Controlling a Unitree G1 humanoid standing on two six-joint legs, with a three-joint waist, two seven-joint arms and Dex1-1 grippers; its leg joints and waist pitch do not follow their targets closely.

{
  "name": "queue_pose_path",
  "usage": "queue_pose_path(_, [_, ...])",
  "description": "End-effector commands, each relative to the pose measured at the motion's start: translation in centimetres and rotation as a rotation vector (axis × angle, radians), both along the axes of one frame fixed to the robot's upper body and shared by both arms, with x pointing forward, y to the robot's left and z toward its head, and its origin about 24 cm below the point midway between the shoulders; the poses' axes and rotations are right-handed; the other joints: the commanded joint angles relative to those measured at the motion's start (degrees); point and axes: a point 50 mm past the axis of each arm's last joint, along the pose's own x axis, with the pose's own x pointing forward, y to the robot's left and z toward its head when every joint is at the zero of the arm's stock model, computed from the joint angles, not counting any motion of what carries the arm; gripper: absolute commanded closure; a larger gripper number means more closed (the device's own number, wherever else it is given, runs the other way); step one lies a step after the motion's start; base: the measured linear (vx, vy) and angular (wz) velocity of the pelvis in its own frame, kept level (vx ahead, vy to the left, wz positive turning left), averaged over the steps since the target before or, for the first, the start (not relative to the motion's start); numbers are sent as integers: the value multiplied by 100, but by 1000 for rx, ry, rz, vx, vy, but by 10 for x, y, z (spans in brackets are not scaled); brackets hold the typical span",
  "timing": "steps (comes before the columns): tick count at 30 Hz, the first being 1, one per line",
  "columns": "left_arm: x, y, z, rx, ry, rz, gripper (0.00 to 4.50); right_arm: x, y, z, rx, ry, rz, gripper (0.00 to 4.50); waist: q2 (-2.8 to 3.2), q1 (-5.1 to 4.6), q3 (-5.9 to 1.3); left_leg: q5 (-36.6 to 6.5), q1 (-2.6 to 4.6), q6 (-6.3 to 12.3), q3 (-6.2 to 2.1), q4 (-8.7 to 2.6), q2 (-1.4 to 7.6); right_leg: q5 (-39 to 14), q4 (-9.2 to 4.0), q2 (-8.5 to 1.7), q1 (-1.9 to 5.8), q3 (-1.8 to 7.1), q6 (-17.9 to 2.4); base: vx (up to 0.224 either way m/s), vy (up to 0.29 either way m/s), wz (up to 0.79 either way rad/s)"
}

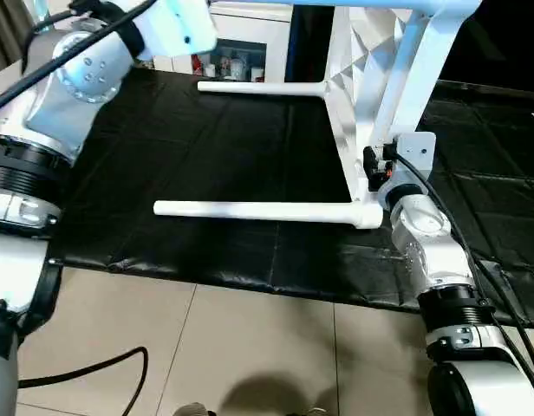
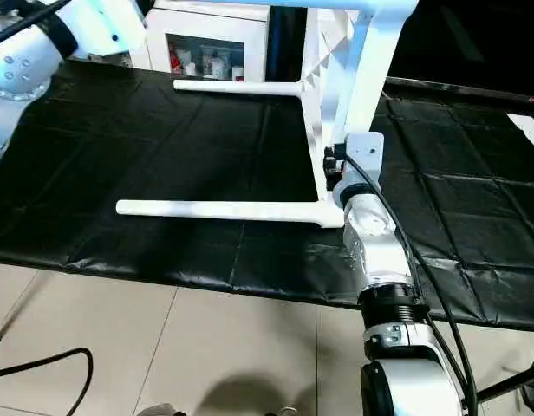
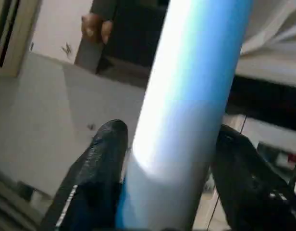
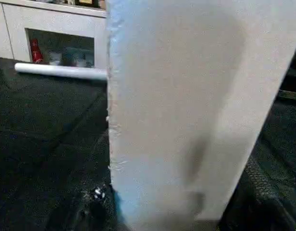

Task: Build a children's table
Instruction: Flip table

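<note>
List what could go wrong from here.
1. The tabletop stands on edge on the mat, held only at its rim by the right jaws; it could tip.
2. The left jaws grip the raised leg up high; a slack grip could let it slide.
3. The lower legs stick out sideways; swinging the tabletop might drag them across the mat.

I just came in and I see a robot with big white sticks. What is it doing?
The robot is putting a children's table together. The white tabletop stands on its edge on a black mat, and two legs already stick out sideways from it. The right gripper is at the tabletop's lower edge, closed around it. The left gripper is up high with its black fingers on either side of a white leg.
</note>
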Motion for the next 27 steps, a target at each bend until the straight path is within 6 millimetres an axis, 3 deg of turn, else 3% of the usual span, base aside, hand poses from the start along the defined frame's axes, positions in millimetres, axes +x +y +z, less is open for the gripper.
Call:
queue_pose_path(1, [-1,-5,-8,15,32,-33,193,4,10,16,-41,-63,62,248,58,58,-443,-626,43,-157,-107,-367,252,-1059,-439,-667,460,372,-586,0,0,0])
queue_pose_path(6, [0,0,-14,15,58,1,240,6,10,19,-65,-78,68,248,56,44,-430,-677,52,-163,-105,-376,247,-1211,-450,-650,448,371,-512,0,0,0])
queue_pose_path(12, [1,6,-13,-90,83,19,255,7,6,33,-141,-131,73,248,79,47,-432,-650,58,-172,-101,-369,244,-1120,-440,-648,452,378,-555,0,0,0])
queue_pose_path(15, [1,9,-13,-180,104,6,255,10,0,46,-194,-169,80,248,42,46,-432,-532,20,-98,-81,-347,203,-1094,-437,-639,492,368,-578,0,0,0])
queue_pose_path(16, [1,12,-12,-250,116,-3,255,12,-6,57,-205,-194,74,248,69,67,-442,-490,29,-41,-68,-326,193,-1130,-445,-641,486,377,-567,0,0,0])
queue_pose_path(17, [1,16,-11,-305,119,-1,255,15,-12,70,-210,-222,68,248,59,75,-440,-370,1,20,-63,-320,175,-1050,-428,-622,501,371,-566,0,0,0])
queue_pose_path(18, [1,23,-10,-410,128,-3,255,18,-24,98,-242,-275,70,248,66,76,-441,-339,-1,46,-63,-316,174,-1055,-421,-616,497,361,-572,0,0,0])
queue_pose_path(19, [0,27,-9,-459,130,-2,255,20,-30,113,-259,-302,70,248,50,71,-454,-255,-32,106,-51,-288,142,-1004,-401,-603,528,350,-613,0,0,0])
queue_pose_path(21, [0,30,-9,-496,128,3,255,20,-36,127,-270,-328,66,248,74,119,-469,-147,-42,248,-26,-256,111,-806,-388,-577,514,362,-601,0,0,0])
queue_pose_path(22, [1,39,-12,-596,143,9,255,20,-47,153,-273,-375,52,248,72,130,-450,-120,-60,313,-15,-254,101,-841,-405,-560,491,342,-557,0,0,0])
queue_pose_path(23, [1,43,-15,-640,154,15,255,20,-51,165,-280,-398,45,248,74,162,-449,-133,-56,335,-8,-251,103,-947,-415,-558,485,332,-512,0,0,0])
queue_pose_path(24, [1,43,-15,-640,154,15,255,20,-51,165,-280,-398,45,248,92,182,-457,-131,-47,350,-10,-247,108,-939,-411,-554,472,332,-509,0,0,0])
queue_pose_path(25, [1,51,-25,-672,188,34,255,18,-57,183,-287,-419,64,248,98,186,-459,-127,-37,364,-19,-255,142,-872,-399,-553,453,330,-526,0,0,0])
queue_pose_path(26, [0,53,-34,-678,210,46,257,17,-57,188,-300,-407,109,248,91,177,-455,-127,-40,377,-32,-261,163,-763,-381,-539,448,320,-566,0,0,0])
queue_pose_path(27, [0,53,-39,-684,228,50,257,17,-55,189,-317,-394,145,248,84,171,-447,-173,-51,376,-49,-270,181,-728,-368,-560,472,314,-593,0,0,0])
